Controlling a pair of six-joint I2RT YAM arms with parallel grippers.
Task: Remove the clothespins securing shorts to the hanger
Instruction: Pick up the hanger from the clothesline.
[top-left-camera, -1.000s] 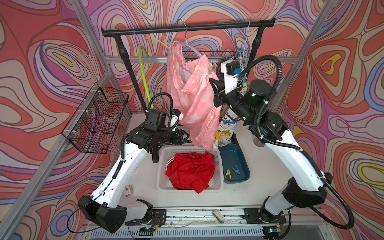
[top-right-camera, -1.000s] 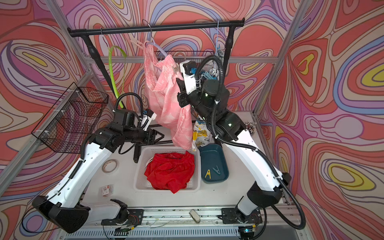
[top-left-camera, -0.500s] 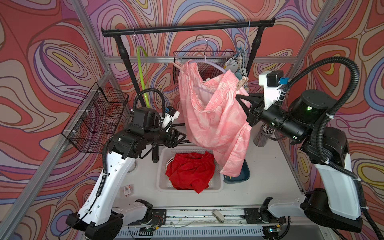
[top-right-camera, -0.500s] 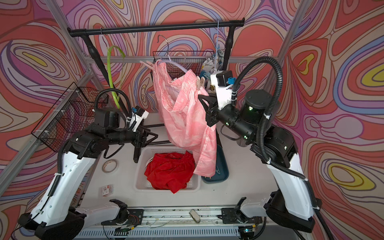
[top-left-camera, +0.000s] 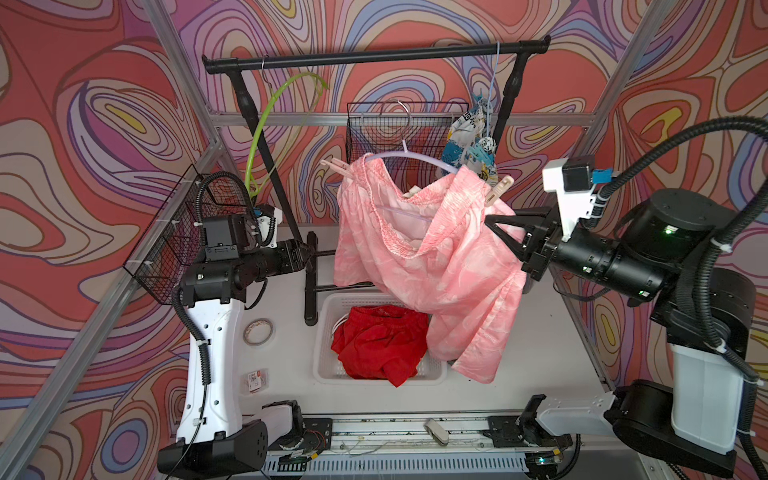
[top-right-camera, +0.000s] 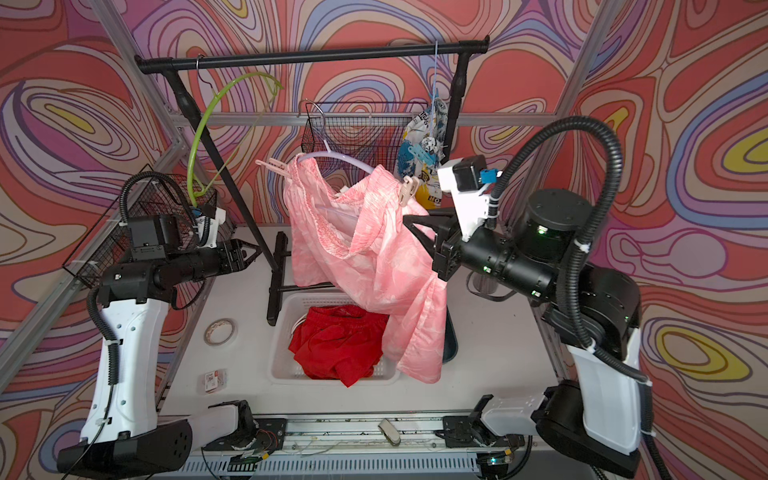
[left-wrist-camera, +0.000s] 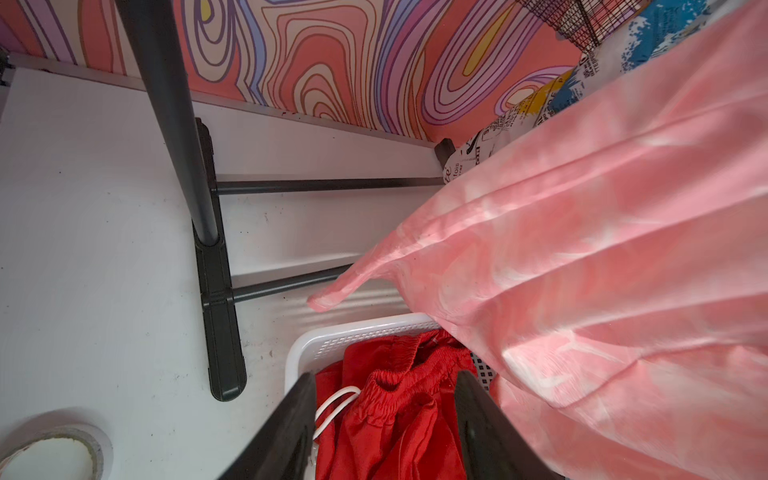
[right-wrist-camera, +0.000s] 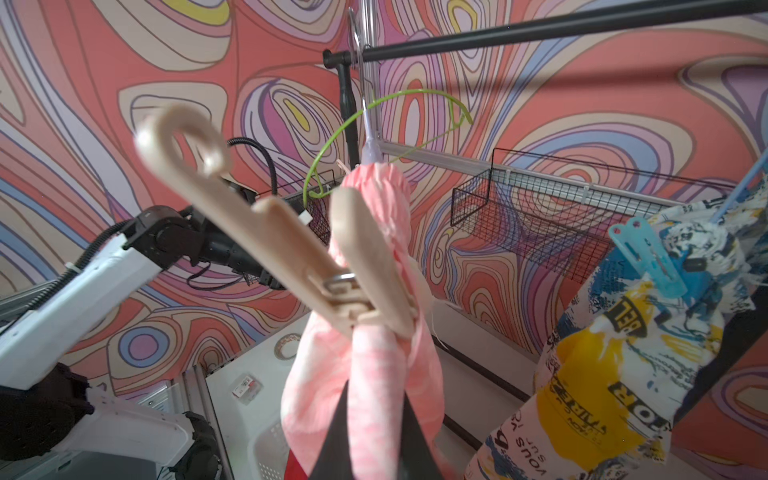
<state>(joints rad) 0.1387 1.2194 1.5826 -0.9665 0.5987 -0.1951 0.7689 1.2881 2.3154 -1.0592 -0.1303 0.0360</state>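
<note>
The pale pink shorts (top-left-camera: 436, 257) hang from a lilac hanger (top-left-camera: 415, 156) that is off the rail. Beige clothespins grip them at both hanger ends (top-left-camera: 337, 166) (top-left-camera: 496, 190); the nearer clothespin (right-wrist-camera: 291, 232) fills the right wrist view. My right gripper (top-left-camera: 492, 222) (right-wrist-camera: 374, 415) is shut on a fold of the pink shorts just under that pin. My left gripper (top-right-camera: 249, 251) (left-wrist-camera: 384, 399) stands open and empty beside the rack's leg, left of the shorts. Red shorts (top-left-camera: 378, 345) lie in the white basket (top-left-camera: 324, 332). Newspaper-print shorts (top-left-camera: 469, 145) hang on the rail under a light blue clothespin (right-wrist-camera: 648, 257).
The black rack (top-left-camera: 374, 56) spans the back, with a bare green hanger (top-left-camera: 266, 124) on it. Wire baskets hang at the left (top-left-camera: 178, 232) and at the back (top-left-camera: 399, 124). A tape roll (top-left-camera: 258, 331) and a small packet (top-left-camera: 255, 380) lie on the table. A dark tray (top-right-camera: 451, 345) peeks from behind the pink shorts.
My right arm has drawn back to the right, pulling the pink shorts and their hanger off the rail and over the basket. My left arm has pulled back to the left.
</note>
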